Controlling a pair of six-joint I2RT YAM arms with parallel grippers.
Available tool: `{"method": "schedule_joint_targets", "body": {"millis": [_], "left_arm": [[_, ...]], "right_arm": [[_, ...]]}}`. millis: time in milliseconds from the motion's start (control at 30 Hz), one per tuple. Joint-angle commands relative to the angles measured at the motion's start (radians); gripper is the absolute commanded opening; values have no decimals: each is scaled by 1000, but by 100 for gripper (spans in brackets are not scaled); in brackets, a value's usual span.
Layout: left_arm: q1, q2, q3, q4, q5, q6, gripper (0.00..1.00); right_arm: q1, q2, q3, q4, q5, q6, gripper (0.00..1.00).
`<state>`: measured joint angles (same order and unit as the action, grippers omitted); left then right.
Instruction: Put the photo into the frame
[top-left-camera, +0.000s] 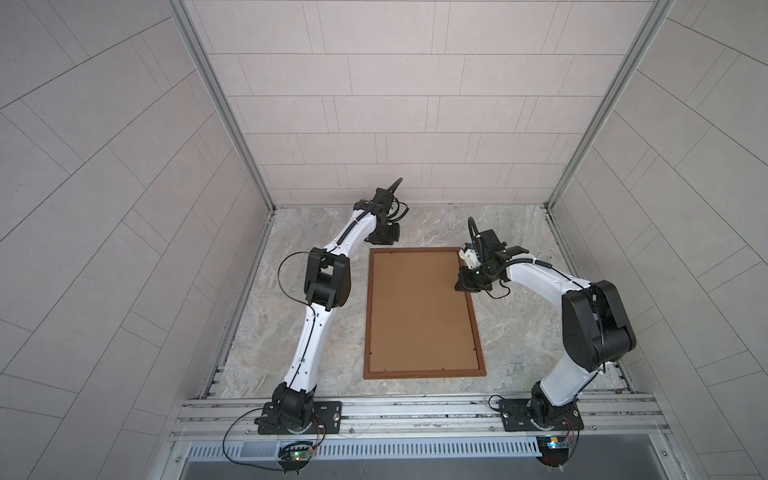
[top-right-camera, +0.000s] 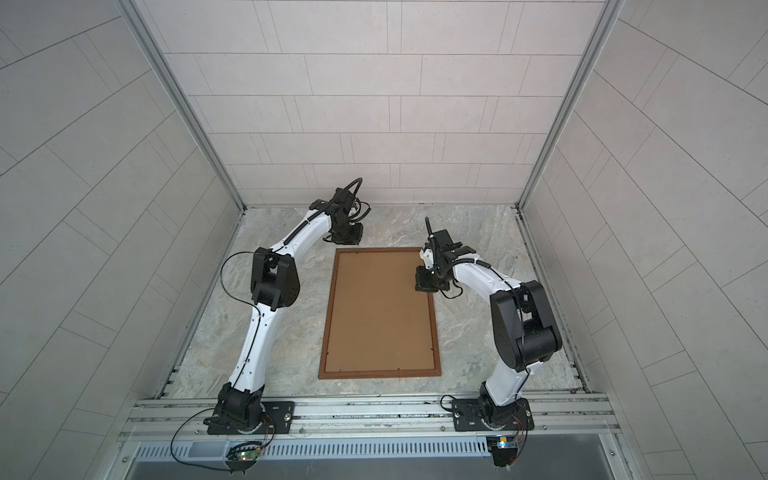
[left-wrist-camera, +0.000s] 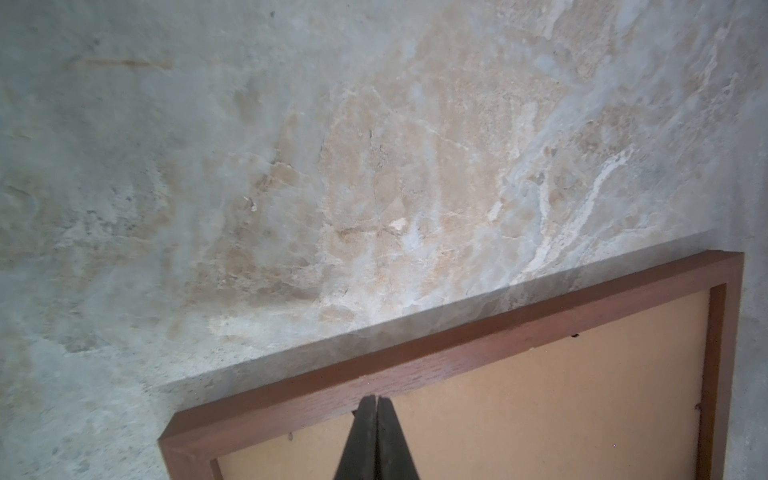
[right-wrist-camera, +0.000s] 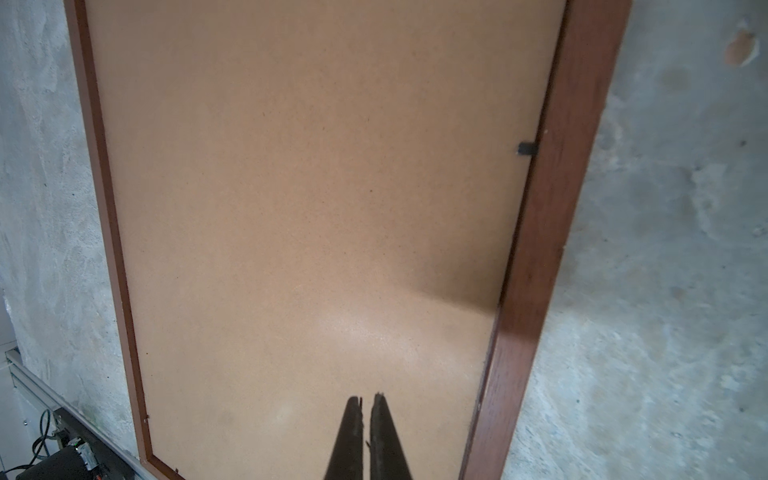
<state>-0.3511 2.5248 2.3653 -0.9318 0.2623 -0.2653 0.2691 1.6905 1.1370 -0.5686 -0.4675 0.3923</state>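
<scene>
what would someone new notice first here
A big dark-brown frame lies flat on the marble table, filled by a plain brown backing board. At its far end the left gripper is shut at the far rail, and the right gripper is shut over the board by the right rail.

In the wrist views the left gripper (left-wrist-camera: 376, 401) and the right gripper (right-wrist-camera: 366, 401) show only their dark tips; in both top views these tips are hidden under the wrist bodies. The right wrist also covers a piece of the frame (top-left-camera: 424, 373) near its far right corner. The backing board (top-left-camera: 419, 311) hides whatever lies under it. Both wrist views cut the frame off.
</scene>
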Motion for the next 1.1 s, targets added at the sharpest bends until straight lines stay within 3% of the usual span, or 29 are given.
{"method": "schedule_joint_targets", "body": {"millis": [0, 433, 667, 867, 1067], "left_arm": [[3, 21, 1, -11, 1, -4, 6], [3, -48, -80, -65, 6, 7, 5], [17, -286, -353, 34, 12, -15, 5], [34, -530, -708, 168, 46, -91, 5], [29, -694, -1000, 296, 156, -157, 3]], "right_arm": [[7, 11, 11, -21, -4, -16, 0], [7, 6, 33, -12, 19, -15, 1], [14, 110, 222, 3, 58, 7, 2], [18, 293, 496, -24, 96, 16, 2], [50, 496, 761, -82, 110, 4, 2]]}}
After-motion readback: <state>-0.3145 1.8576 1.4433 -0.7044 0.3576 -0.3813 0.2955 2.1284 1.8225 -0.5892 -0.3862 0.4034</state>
